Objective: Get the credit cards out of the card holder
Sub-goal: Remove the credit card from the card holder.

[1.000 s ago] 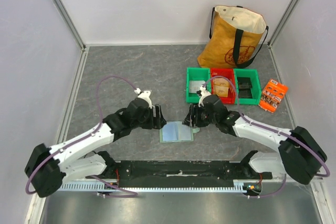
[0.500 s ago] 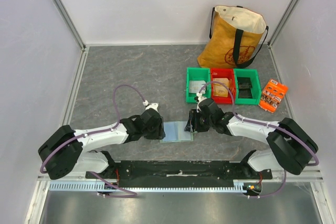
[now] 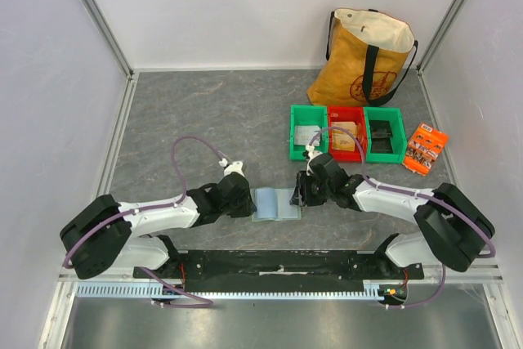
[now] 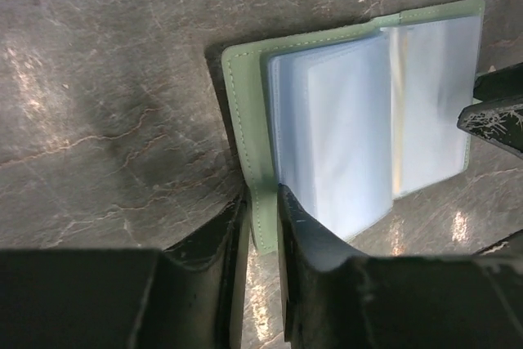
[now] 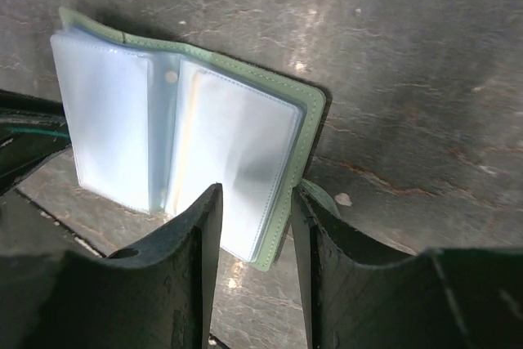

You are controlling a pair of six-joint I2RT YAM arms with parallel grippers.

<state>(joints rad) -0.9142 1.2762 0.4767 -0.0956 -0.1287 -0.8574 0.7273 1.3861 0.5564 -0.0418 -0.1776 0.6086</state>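
The card holder (image 3: 275, 203) lies open on the grey table between my two grippers, its pale-green cover underneath and light blue pocket panels (image 4: 343, 120) facing up. My left gripper (image 4: 261, 194) is shut on the cover's left edge (image 4: 245, 120), one finger on each side of it. My right gripper (image 5: 256, 194) straddles the holder's right edge (image 5: 306, 132), jaws open; one finger stands over the pocket panel (image 5: 237, 136) with a gap. A thin tan sliver (image 4: 397, 112) shows between the panels. The credit cards are otherwise hidden in the pockets.
Behind the right arm stand two green bins (image 3: 307, 131) (image 3: 384, 131) with a red bin (image 3: 346, 135) between them. An orange packet (image 3: 426, 149) lies to their right. A yellow tote bag (image 3: 364, 56) leans at the back wall.
My left gripper has come in to the holder's left edge and closed on the cover. My right gripper's jaws have narrowed around the right edge. The holder's sides have drawn slightly together.
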